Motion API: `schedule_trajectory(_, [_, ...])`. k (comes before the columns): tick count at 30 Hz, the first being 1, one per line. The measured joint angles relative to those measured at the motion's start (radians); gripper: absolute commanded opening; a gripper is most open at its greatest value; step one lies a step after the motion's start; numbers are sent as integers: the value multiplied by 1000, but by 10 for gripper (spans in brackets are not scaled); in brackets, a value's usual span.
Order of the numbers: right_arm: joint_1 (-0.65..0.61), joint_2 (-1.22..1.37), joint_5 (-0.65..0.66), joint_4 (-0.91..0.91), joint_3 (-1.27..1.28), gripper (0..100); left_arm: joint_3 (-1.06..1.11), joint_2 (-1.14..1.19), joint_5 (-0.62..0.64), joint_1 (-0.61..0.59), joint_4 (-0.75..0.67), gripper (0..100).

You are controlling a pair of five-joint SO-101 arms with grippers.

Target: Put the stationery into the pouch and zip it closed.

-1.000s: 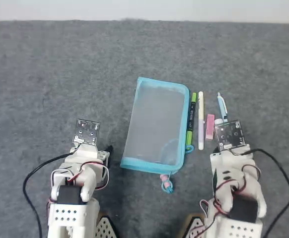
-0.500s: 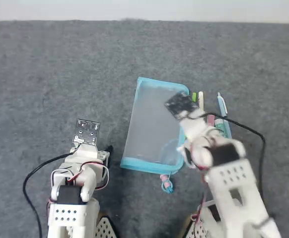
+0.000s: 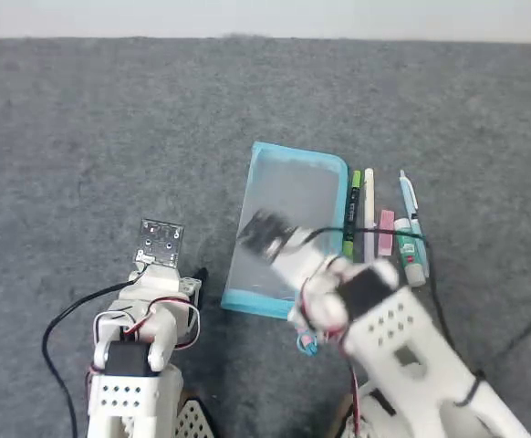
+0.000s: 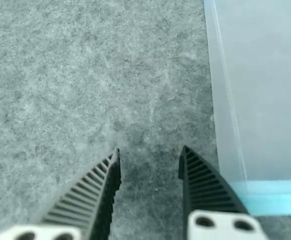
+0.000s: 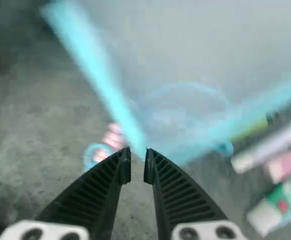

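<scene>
Right wrist view: right gripper (image 5: 137, 167), jaws barely parted and empty, at translucent teal-edged zip pouch (image 5: 185, 60) corner; could drag the unpinned pouch, since left gripper (image 4: 149, 160) rests released beside it

White plastic arms (image 3: 124, 397) carry black and red cables (image 3: 65, 315) and black ridged tool fingers (image 4: 205, 182).

Pouch (image 3: 288, 196) translucent plastic (cloth-edged); table (image 3: 110, 119) matt felt.
</scene>
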Motion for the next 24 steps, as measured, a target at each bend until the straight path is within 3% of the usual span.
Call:
schedule_trajectory(3, [-104,14,5,-17,6,67,0,0,0,0,0,178])
schedule_trajectory(8, [-112,210,3,-106,-21,67,0,0,0,0,0,178])
schedule_trajectory(14, [66,534,5,-181,-206,67,0,0,0,0,0,178])
schedule_trajectory(24, [293,919,115,-192,-661,67,0,0,0,0,0,178])
